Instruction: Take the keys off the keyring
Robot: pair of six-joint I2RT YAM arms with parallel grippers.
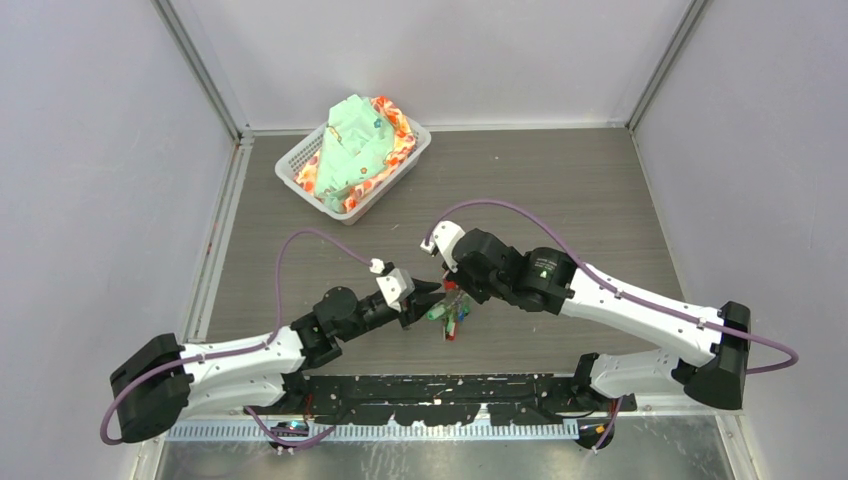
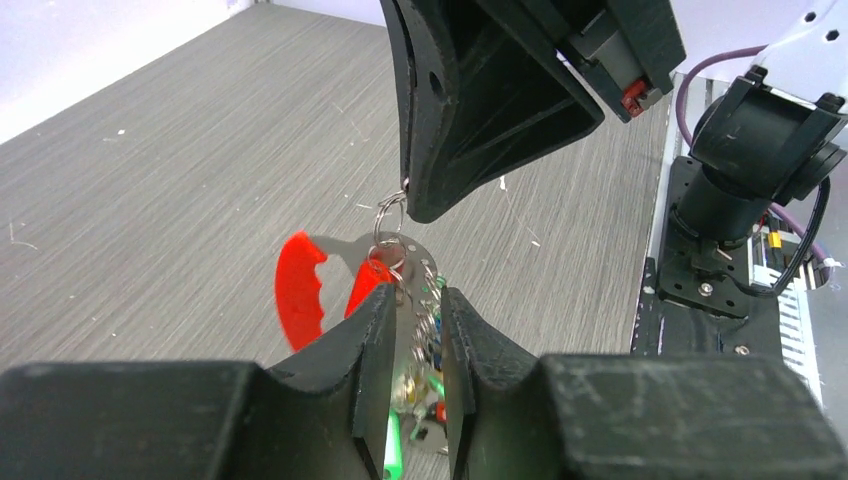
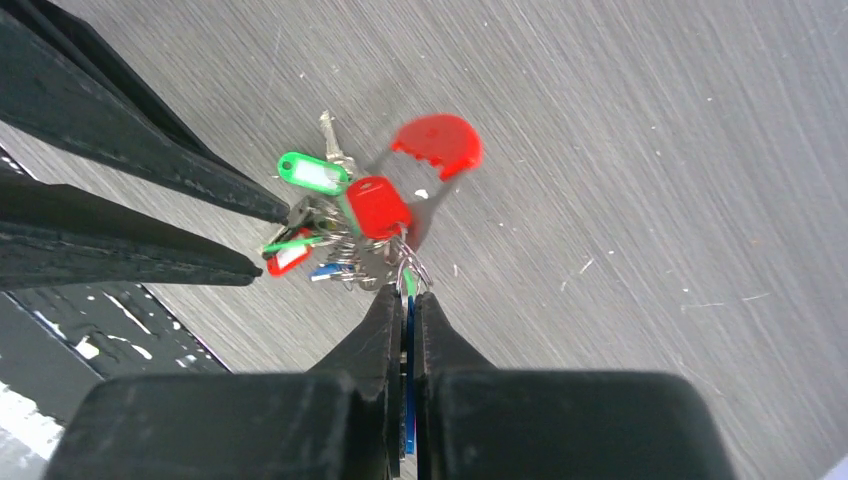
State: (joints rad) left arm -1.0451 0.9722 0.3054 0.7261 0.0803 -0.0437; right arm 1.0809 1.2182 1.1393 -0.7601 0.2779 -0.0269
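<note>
My two arms start at the near edge of the table [image 1: 560, 190] and their tips are close together over the middle of it. My left pincer [image 2: 418, 300] is narrow. Its two black fingers are opening, with a small gap between them, and do not grip the keys [image 3: 318, 222]. My right pincer [image 3: 405, 300] points down at the bunch from above and is pinched almost flat. Its tips grip the keyring [image 2: 390, 215], a thin silver loop at the top of the bunch. A thin line of blue and green shows in the slit between those fingers, but I cannot tell what it is. So the bunch hangs from my right pincer, over the table, and I cannot tell if it touches the wood. In the bunch I see a green tag [image 3: 312, 173], a red tag [image 3: 376, 205], a small red and white one and a bit of blue. There is silvery metal in between them. Just past the bunch is the red curved strip [image 3: 438, 143], with little notches on one edge. Far off, at the back left of the table, stands a white basket [image 1: 300, 158]. A pale green cloth [image 1: 352, 140] is piled in it, with orange patterned cloth under that.
</note>
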